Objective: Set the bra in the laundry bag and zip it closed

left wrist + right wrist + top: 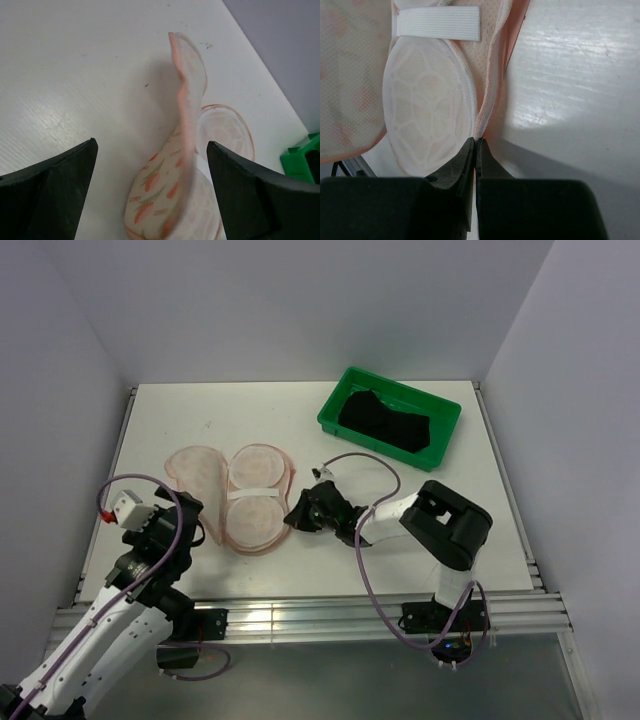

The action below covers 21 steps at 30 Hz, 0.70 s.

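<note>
Wrist view reveals right pincer (pixel 476 143) nipping laundry bag (pixel 427 110) rim — left pincer (pixel 151 145) wide.

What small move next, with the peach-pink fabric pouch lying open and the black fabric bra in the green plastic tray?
Probably draw the open left gripper away from the raised flap of the peach-pink fabric laundry bag, which stands between its fingers; the right gripper pinches the far rim.

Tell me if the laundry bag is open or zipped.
Open: the laundry bag lies spread, both halves apart, white inner domes showing.
</note>
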Motion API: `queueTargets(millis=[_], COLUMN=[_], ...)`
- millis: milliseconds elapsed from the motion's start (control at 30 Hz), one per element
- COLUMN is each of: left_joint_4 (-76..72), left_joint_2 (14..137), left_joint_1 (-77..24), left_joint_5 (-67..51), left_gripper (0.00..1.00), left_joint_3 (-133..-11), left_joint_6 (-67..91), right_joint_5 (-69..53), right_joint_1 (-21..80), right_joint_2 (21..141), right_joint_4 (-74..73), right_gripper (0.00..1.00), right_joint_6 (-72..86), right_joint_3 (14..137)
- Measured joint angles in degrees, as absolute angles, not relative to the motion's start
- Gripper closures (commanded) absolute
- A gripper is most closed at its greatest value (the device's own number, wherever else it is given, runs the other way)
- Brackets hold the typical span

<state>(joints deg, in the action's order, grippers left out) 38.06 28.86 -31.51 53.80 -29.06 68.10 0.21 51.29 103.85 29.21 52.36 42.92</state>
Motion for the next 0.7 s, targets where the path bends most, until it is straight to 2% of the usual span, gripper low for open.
queueTargets(millis=[300,367,433,467,533,700], left_joint_4=[32.2,31.0,28.9,27.6,24.6,18.8], left_joint_2=[26.4,28.5,29.7,30.2,31.2,35.6], left_joint_1=[-31.5,-31.5,-31.5,-31.4,-31.4,-31.4], left_joint_5=[47.9,45.4,42.4,40.2,34.9,19.3], left_gripper=[0.01,0.03,0.12,0.16,0.21,0.16], left_joint_3=[-37.3,-39.0,-38.7,-38.2,-36.8,-36.4], left_joint_6=[56.0,54.0,52.5,51.5,49.3,42.5], right_joint_5=[1.3,1.8,2.3,2.6,3.2,3.0], right_joint_1=[54.0,54.6,54.6,54.6,54.4,49.3], right_joint_2=[99.6,98.5,97.5,96.8,95.5,86.8], right_joint_4=[28.9,28.0,27.2,26.3,23.7,11.9], right_gripper=[0.94,0.86,0.69,0.47,0.34,0.33], right_joint_6=[54.1,54.0,53.6,53.2,51.8,44.2], right_joint_3=[39.4,39.4,39.4,39.4,39.6,42.2])
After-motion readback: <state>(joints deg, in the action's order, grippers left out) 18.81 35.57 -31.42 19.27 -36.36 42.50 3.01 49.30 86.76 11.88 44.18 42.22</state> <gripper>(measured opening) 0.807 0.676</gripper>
